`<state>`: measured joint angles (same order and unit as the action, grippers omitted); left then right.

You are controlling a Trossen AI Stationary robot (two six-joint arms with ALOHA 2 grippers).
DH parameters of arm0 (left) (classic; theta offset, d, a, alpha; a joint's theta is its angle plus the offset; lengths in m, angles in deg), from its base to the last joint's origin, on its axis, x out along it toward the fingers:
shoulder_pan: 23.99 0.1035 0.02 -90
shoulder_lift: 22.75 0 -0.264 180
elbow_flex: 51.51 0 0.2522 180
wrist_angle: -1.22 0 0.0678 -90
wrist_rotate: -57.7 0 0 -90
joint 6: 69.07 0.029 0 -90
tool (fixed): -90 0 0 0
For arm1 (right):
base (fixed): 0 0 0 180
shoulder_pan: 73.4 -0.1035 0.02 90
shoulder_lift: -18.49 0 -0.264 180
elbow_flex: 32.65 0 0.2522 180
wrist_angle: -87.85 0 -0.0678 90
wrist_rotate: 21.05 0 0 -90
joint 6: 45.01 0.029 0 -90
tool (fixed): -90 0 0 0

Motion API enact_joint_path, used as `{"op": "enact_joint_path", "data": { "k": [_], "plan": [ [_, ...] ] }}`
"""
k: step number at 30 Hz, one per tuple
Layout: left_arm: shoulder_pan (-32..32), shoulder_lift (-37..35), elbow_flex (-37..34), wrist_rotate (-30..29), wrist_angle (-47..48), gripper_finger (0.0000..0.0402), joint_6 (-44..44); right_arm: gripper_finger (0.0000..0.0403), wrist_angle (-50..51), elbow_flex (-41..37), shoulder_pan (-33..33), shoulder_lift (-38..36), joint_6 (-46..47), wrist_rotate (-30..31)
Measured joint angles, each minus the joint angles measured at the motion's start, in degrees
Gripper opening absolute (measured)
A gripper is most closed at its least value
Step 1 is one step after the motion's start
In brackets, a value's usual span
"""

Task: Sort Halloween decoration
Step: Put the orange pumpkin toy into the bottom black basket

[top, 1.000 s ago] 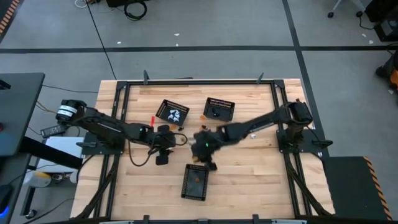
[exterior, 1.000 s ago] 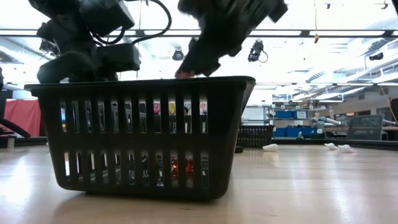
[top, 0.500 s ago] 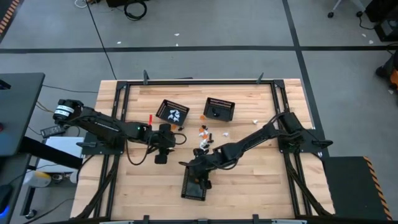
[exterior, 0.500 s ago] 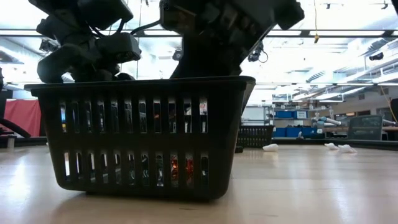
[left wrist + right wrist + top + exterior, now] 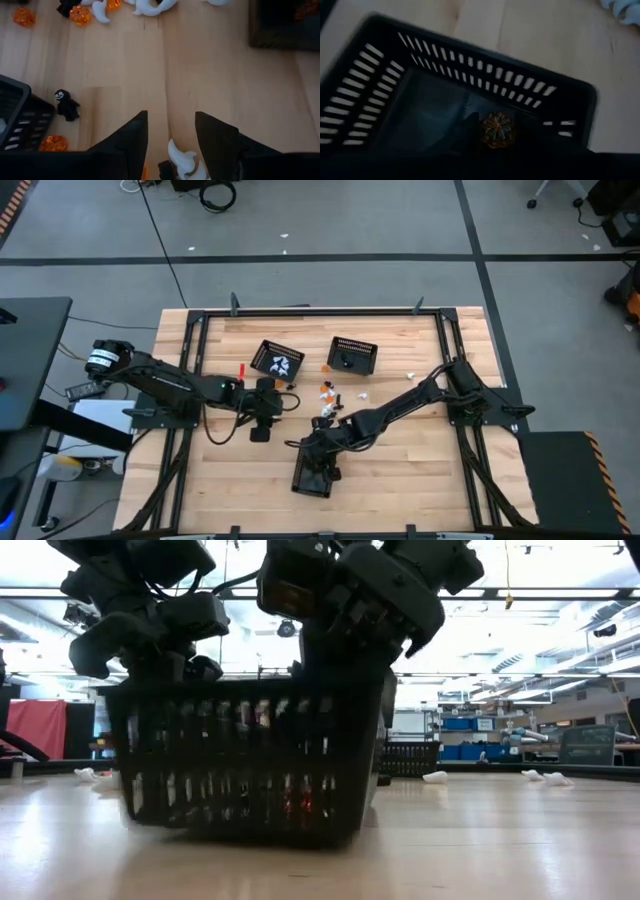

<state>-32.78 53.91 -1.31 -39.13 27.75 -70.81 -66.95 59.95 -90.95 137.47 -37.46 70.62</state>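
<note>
Three black mesh baskets on the table: one nearest the front edge point(image 5: 312, 473), one at the back holding white pieces point(image 5: 278, 358), one beside it at the back point(image 5: 353, 354). Two dark arms, thus two grippers: left point(image 5: 170, 131) and right point(image 5: 320, 455). One orange pumpkin trinket point(image 5: 495, 128) seen inside the front basket. One black figure trinket point(image 5: 66, 104) on bare wood. Loose trinket cluster point(image 5: 333, 394) mid-table too small to count exactly.

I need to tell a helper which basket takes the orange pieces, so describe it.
On the wooden table, three black mesh baskets sit: two side by side at the far edge, one alone near the front. It is the front basket, under the right gripper, holding an orange trinket.
</note>
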Motion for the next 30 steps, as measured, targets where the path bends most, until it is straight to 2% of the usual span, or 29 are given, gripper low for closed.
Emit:
{"op": "enact_joint_path", "data": {
  "k": [9, 13, 17, 20, 26, 30],
  "plan": [
    [0.0, -1.0, 0.0, 0.0, 0.1, 0.0172, -0.3, 0.0167, 5.2, 5.6, 0.6, -0.2, -0.7, -2.8],
    [0.0, -3.2, 0.0, 0.0, -0.1, 0.0172, -2.3, 0.0168, 12.6, 11.5, 0.6, -0.2, -1.4, -1.3],
    [0.0, -7.6, 0.0, 0.2, 1.6, 0.0172, -6.8, 0.0163, 23.4, 16.5, 2.4, -0.7, 2.0, -0.5],
    [0.3, -11.1, 0.1, 1.3, 4.6, 0.0172, -8.0, 0.0157, 24.5, 15.1, 5.1, -3.7, 3.7, -1.4],
    [2.8, -14.0, 0.0, 5.0, 16.1, 0.0172, -6.5, 0.0148, 23.9, 7.0, 9.4, -12.5, 1.3, 3.3],
    [5.3, -13.3, -1.8, 6.7, 15.0, 0.0172, -5.6, 0.0148, 20.9, 1.7, 12.2, -17.3, 1.6, 3.8]
  ]
}}
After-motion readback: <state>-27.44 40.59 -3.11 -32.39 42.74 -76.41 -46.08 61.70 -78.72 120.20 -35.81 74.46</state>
